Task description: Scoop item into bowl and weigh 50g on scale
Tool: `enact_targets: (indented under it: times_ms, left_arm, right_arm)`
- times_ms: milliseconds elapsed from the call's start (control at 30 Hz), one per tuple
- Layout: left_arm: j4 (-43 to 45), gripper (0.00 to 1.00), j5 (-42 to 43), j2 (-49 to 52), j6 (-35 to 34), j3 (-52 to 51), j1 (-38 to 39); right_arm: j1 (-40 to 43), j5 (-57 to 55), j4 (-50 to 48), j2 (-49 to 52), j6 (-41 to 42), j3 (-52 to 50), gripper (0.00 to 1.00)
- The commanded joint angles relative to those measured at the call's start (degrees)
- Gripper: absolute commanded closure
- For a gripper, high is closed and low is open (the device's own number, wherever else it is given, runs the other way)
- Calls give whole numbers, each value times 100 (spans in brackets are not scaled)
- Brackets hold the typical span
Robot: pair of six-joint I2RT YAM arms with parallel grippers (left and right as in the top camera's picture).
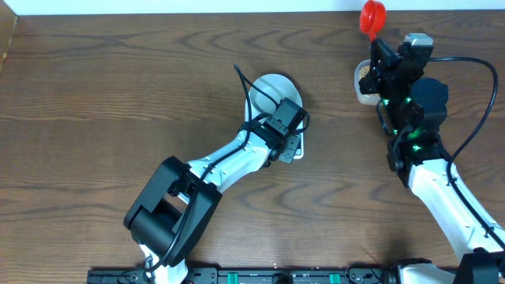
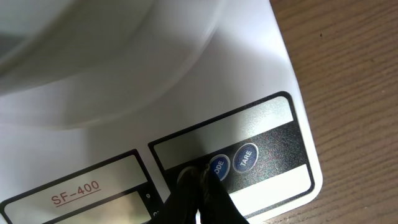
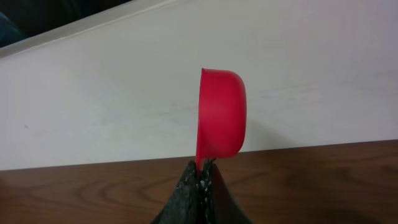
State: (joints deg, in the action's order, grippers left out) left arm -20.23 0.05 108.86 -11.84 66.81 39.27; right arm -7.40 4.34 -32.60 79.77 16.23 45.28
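Centrally, the bowl [image 1: 276,83] sits on the scale [image 2: 273,74], whose MODE button [image 2: 218,165] lies just beside the pinched-together tips of the left gripper [image 2: 198,178]. Farther right, the beans [image 1: 364,70] lie in a clear tub [image 1: 363,96] beside the right gripper [image 3: 200,177], clamped on a red scoop [image 3: 221,121].

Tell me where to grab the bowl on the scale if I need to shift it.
Probably the thick rim of the bowl, pinched from above with one finger inside and one outside, on the side away from the buttons of the scale. That arc is bare, while the left gripper, shut, sits at the buttons. The right gripper is shut on the red scoop.
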Motion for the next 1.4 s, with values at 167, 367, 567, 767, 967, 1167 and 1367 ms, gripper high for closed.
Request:
enact_targets:
  times_ms: [167, 367, 567, 767, 967, 1167, 1367]
  left_arm:
    - [-55, 93, -66, 181, -186, -4, -162]
    - [-52, 93, 260, 391, -28, -15, -160]
    - [-146, 93, 505, 527, -96, -20, -164]
    - [-291, 93, 511, 527, -398, -20, -164]
    - [-522, 93, 509, 518, -824, -20, -160]
    - [-588, 93, 118, -11, -664, 39, -160]
    - [-588, 93, 37, -994, -151, 149, -173]
  right_arm:
    - [24, 35, 48, 7, -66, 160, 99]
    - [24, 35, 48, 7, -66, 160, 99]
    - [24, 35, 55, 7, -66, 160, 99]
    - [24, 81, 92, 7, -66, 160, 99]
    - [24, 83, 155, 7, -66, 160, 99]
    - [24, 76, 155, 7, -66, 160, 99]
    - [24, 68, 122, 7, -66, 162, 99]
